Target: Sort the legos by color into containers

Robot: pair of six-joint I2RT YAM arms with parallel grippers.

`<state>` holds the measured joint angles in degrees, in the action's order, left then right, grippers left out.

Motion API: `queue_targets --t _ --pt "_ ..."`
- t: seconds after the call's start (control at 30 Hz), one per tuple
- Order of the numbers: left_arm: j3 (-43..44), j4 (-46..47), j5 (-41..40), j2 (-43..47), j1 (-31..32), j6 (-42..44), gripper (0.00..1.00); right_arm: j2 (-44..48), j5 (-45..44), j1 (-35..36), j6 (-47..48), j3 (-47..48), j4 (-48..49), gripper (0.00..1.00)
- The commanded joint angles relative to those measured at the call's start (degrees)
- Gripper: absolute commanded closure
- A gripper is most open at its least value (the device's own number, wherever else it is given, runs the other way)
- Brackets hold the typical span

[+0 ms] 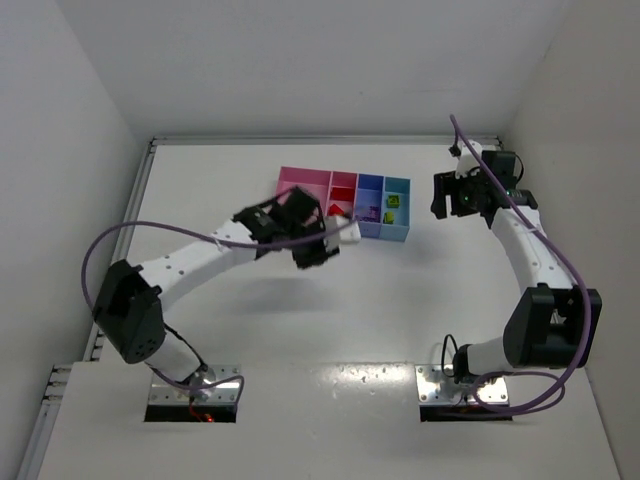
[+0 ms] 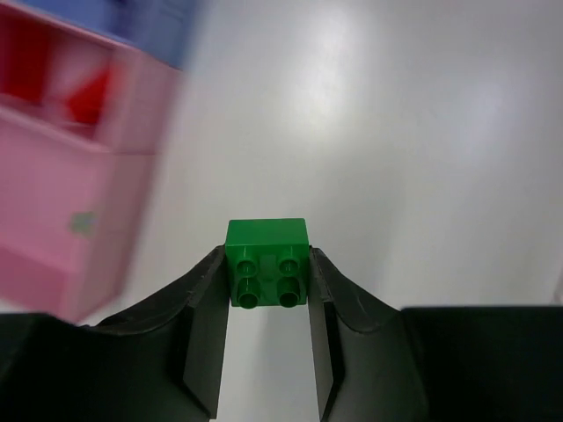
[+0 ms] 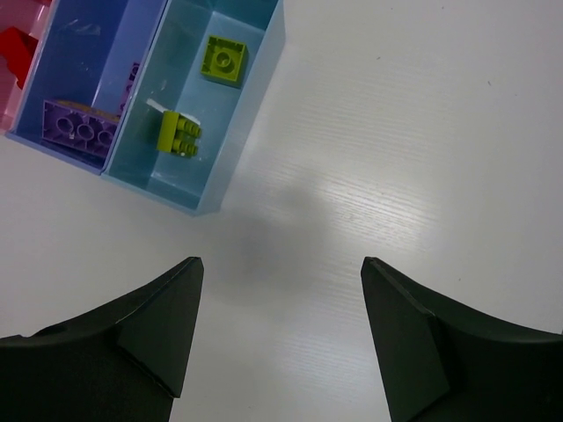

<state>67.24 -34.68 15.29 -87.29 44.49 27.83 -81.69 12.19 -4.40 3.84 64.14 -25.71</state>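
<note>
My left gripper (image 2: 267,283) is shut on a dark green lego (image 2: 267,262), held above the table just in front of the pink containers (image 2: 44,202). In the top view this gripper (image 1: 325,246) hangs at the near edge of the bin row (image 1: 300,178). Red legos (image 2: 88,98) lie in the narrower pink bin. My right gripper (image 3: 281,264) is open and empty, above bare table right of the light blue bin (image 3: 176,180). That bin holds two yellow-green legos (image 3: 225,58) (image 3: 176,134). A purple lego (image 3: 79,130) lies in the blue-violet bin (image 3: 97,53).
The bin row stands at the back middle of the white table (image 1: 400,300). White walls close in the left, back and right sides. The right arm (image 1: 530,250) stands along the right side, and the left arm (image 1: 190,265) reaches across from the left.
</note>
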Motion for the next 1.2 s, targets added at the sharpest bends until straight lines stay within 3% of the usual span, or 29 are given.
queue_targets --t 0.0,0.13,0.3,0.6,0.77,0.87,1.0,1.07,1.1,1.17 --pt "11.4 -0.74 1.67 2.92 -6.95 -6.72 0.79 0.83 1.88 0.27 -1.29 -0.86 1.54 0.26" --pt "20.98 2.68 -4.37 -3.05 -13.45 -15.25 0.79 0.83 3.1 0.27 -1.81 -1.38 1.54 0.26" --pt "31.87 3.91 -5.62 -13.77 -19.95 -21.32 0.79 1.36 3.11 0.27 -1.81 -2.0 1.02 0.26" --pt "46.82 3.91 1.84 -33.71 -25.32 -27.66 0.75 0.83 3.11 0.27 -1.29 -2.53 1.02 0.26" --pt "48.86 3.39 2.37 -38.04 -25.33 -28.36 0.72 0.3 3.11 -0.25 -1.29 -2.53 1.02 0.26" --pt "48.86 2.86 3.16 -39.62 -25.33 -28.36 0.62 -0.22 3.11 -0.25 -1.29 -2.0 1.02 0.26" --pt "48.25 2.24 2.3 -39.63 -25.33 -30.02 0.3 -0.83 3.11 -0.25 -1.29 -1.39 1.02 0.26" --pt "48.25 2.24 1.51 -37.79 -25.33 -31.08 0.25 -0.84 3.11 -0.25 -1.81 -0.69 1.02 0.26" --pt "48.25 2.24 1.5 -35.09 -25.33 -31.61 0.11 -1.36 3.11 -0.25 -2.34 0.1 1.02 0.26" --pt "47.11 2.86 1.5 -31.91 -25.33 -32.66 0.03 -1.37 3.72 -0.25 -2.87 1.25 1.02 0.26"
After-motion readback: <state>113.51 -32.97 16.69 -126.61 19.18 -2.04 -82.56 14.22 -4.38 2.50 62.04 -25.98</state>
